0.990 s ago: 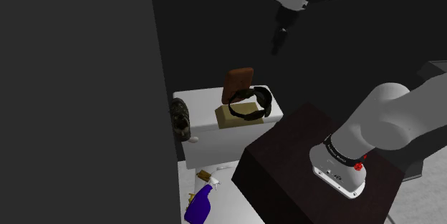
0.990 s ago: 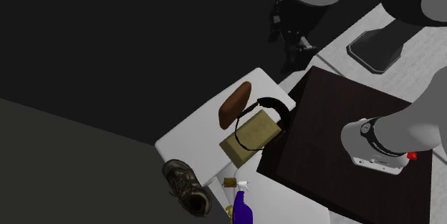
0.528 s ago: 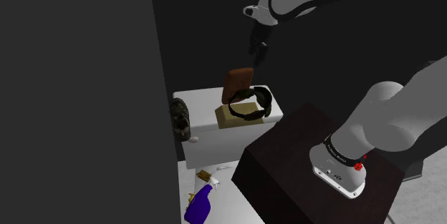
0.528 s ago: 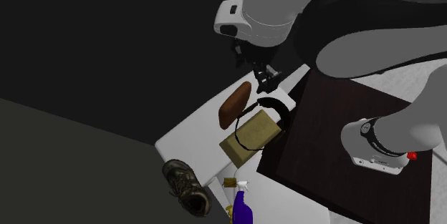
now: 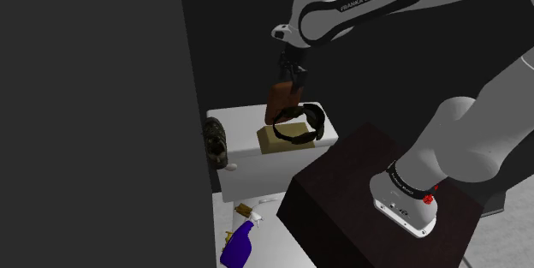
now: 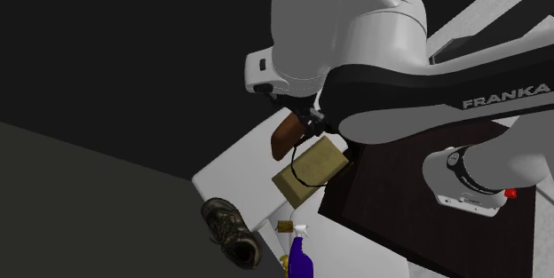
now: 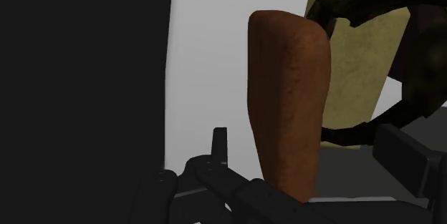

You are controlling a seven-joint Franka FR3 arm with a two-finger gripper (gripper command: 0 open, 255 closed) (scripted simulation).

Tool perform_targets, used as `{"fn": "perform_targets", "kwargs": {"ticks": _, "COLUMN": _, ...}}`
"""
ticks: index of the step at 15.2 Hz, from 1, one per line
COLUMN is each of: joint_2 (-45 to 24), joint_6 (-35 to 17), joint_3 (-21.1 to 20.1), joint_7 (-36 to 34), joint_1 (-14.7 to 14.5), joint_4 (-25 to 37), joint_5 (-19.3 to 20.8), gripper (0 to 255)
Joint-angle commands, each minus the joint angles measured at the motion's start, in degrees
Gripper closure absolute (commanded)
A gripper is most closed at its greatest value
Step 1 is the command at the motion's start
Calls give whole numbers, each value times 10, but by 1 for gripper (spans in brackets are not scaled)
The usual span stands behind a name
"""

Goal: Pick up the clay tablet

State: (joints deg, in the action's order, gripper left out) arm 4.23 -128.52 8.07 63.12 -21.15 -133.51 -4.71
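Observation:
The clay tablet [image 5: 282, 101] is a brown slab with rounded corners. It stands on edge on a white top [image 5: 240, 151] and leans against a tan box [image 5: 278, 138]. My gripper [image 5: 289, 74] hangs right over the tablet's upper edge, open. In the wrist view the tablet [image 7: 286, 101] rises between the two black fingers [image 7: 219, 146], with a gap on each side, so neither touches it. From the second exterior view, the arm's bulk covers only the tablet's top end, and the gripper [image 6: 312, 122] sits at its upper end.
Black headphones [image 5: 301, 123] loop around the tan box beside the tablet. A worn shoe [image 5: 215, 141] lies at the white top's left end. A blue spray bottle [image 5: 239, 245] lies lower down. The dark stand [image 5: 359, 189] borders the top on the shoulder view's right.
The arm has swung down and to the shoulder view's left, bringing the gripper from high above the stand onto the tablet's top edge. The fingers stayed apart. Nothing else moved.

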Motion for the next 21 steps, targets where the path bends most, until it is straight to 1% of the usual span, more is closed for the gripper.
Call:
{"fn": "perform_targets", "kwargs": {"ticks": 1, "joint_2": -10, "joint_6": -17, "joint_3": -1, "joint_7": 4, "joint_1": -1, "joint_4": -7, "joint_5": -3, "gripper": 0}}
{"fn": "perform_targets", "kwargs": {"ticks": 4, "joint_2": -28, "joint_6": -45, "joint_3": -1, "joint_7": 9, "joint_1": -2, "joint_4": -17, "joint_5": -9, "gripper": 0}}
{"fn": "perform_targets", "kwargs": {"ticks": 6, "joint_2": -28, "joint_6": -45, "joint_3": -1, "joint_7": 9, "joint_1": -2, "joint_4": -17, "joint_5": -9, "gripper": 0}}
{"fn": "perform_targets", "kwargs": {"ticks": 7, "joint_2": -28, "joint_6": -46, "joint_3": -1, "joint_7": 9, "joint_1": -2, "joint_4": -18, "joint_5": -9, "gripper": 255}}
{"fn": "perform_targets", "kwargs": {"ticks": 16, "joint_2": -28, "joint_6": -45, "joint_3": -1, "joint_7": 9, "joint_1": -2, "joint_4": -17, "joint_5": -9, "gripper": 255}}
{"fn": "perform_targets", "kwargs": {"ticks": 21, "joint_2": -4, "joint_6": -6, "joint_3": -1, "joint_7": 2, "joint_1": -1, "joint_4": -2, "joint_5": -1, "gripper": 255}}
